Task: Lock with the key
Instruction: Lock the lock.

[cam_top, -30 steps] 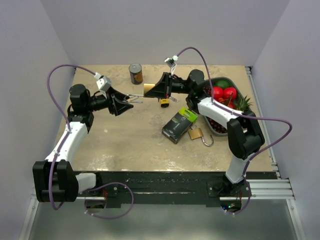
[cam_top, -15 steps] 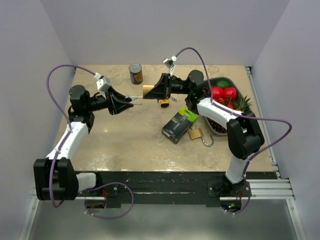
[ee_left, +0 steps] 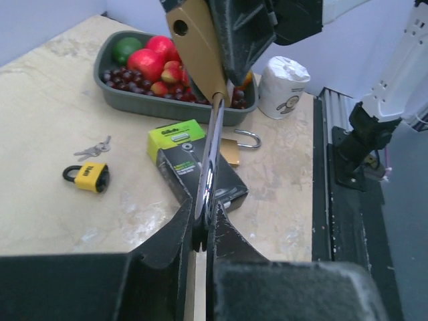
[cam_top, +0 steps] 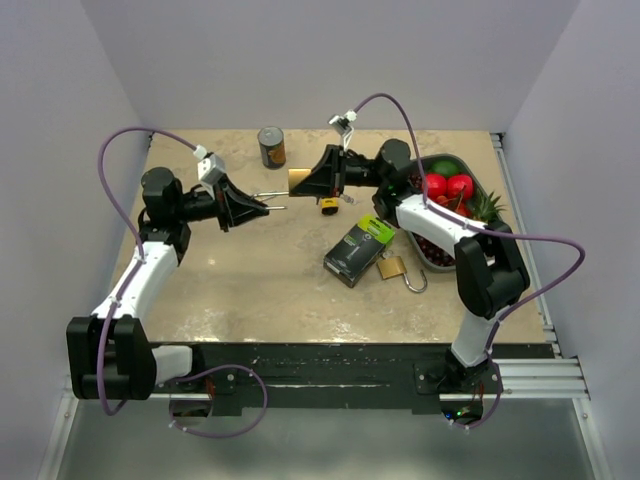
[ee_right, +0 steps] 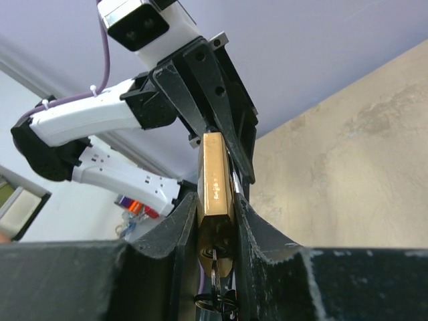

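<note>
Pinching the brass padlock [ee_right: 215, 180] by its body, aloft toward the table's twelve o'clock, the right gripper [ee_right: 215, 217] steadies it so the left gripper [ee_left: 200, 231], clamped on the steel shackle [ee_left: 212, 154] from nine o'clock, can probably push it home.

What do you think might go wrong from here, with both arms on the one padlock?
1. The left gripper pinches the thin shackle only at its fingertips, so the smooth bar may slip out.
2. Both arms hold one brass padlock, so a misaligned push may twist it in the right gripper.
</note>
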Controlling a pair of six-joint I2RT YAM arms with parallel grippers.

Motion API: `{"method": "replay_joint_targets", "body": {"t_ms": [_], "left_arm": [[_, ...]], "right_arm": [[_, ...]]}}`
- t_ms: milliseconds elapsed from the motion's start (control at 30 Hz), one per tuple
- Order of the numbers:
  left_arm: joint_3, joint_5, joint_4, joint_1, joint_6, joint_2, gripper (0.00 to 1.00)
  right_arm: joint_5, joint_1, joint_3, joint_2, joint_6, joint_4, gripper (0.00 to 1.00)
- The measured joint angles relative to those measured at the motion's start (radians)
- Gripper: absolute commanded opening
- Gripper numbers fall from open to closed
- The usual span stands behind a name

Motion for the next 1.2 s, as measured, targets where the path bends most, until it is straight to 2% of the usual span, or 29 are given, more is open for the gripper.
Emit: {"method": "replay_joint_targets", "body": {"t_ms": [33,67,100,133,167,233,267,300,467,600,733,833,967,1167,1200], "left_arm": [[0.003,0.004,0.0,-0.009,-0.002,0.0,0.0],[0.004,0.003,-0.002,-0.016,-0.004,0.0,0.0],[0.005,0.002,-0.004,-0.017,-0.005,0.0,0.0],[0.006,0.003,-0.006,-0.017,-0.005,0.0,0.0],[0.007,0.003,-0.008,-0.017,-0.006,-0.001,0.0],[0.007,0.002,-0.01,-0.019,-0.008,-0.003,0.0],[0.007,-0.011,-0.014,-0.023,-0.011,-0.005,0.0],[0.007,-0.019,-0.016,-0.026,-0.014,-0.007,0.0],[0.007,-0.046,-0.026,-0.029,-0.032,-0.032,0.0],[0.007,-0.054,-0.031,-0.02,-0.048,-0.045,0.0],[0.008,-0.045,-0.079,-0.01,-0.042,-0.047,0.0],[0.01,-0.039,-0.115,-0.01,-0.029,-0.047,0.0],[0.016,-0.036,-0.146,-0.01,-0.021,-0.047,0.0],[0.037,-0.029,-0.163,-0.01,-0.022,-0.047,0.0],[0.042,-0.025,-0.164,-0.01,-0.022,-0.047,0.0]], "right_arm": [[-0.01,-0.006,0.0,0.0,0.0,-0.002,0.0],[-0.013,-0.01,0.0,0.0,-0.001,-0.003,0.04],[-0.014,-0.01,0.0,-0.002,-0.002,-0.004,0.14],[-0.013,-0.009,0.0,-0.003,-0.005,-0.008,0.26],[-0.012,-0.009,0.0,-0.004,-0.01,-0.014,0.53],[-0.008,-0.009,0.0,-0.009,-0.018,-0.035,0.67],[-0.006,-0.007,0.0,-0.011,-0.031,-0.045,0.8],[0.0,-0.003,0.002,-0.014,-0.044,-0.064,0.89],[0.018,0.002,0.009,-0.026,-0.13,-0.192,0.98],[0.042,-0.016,0.025,-0.043,-0.234,-0.319,0.99],[0.075,-0.048,0.083,-0.072,-0.44,-0.521,0.99],[0.099,-0.064,0.129,-0.104,-0.657,-0.689,0.99],[0.094,-0.066,0.132,-0.148,-0.849,-0.805,0.99],[0.055,-0.044,0.132,-0.167,-1.025,-0.866,0.93],[0.049,-0.036,0.132,-0.167,-1.058,-0.885,0.89]]}}
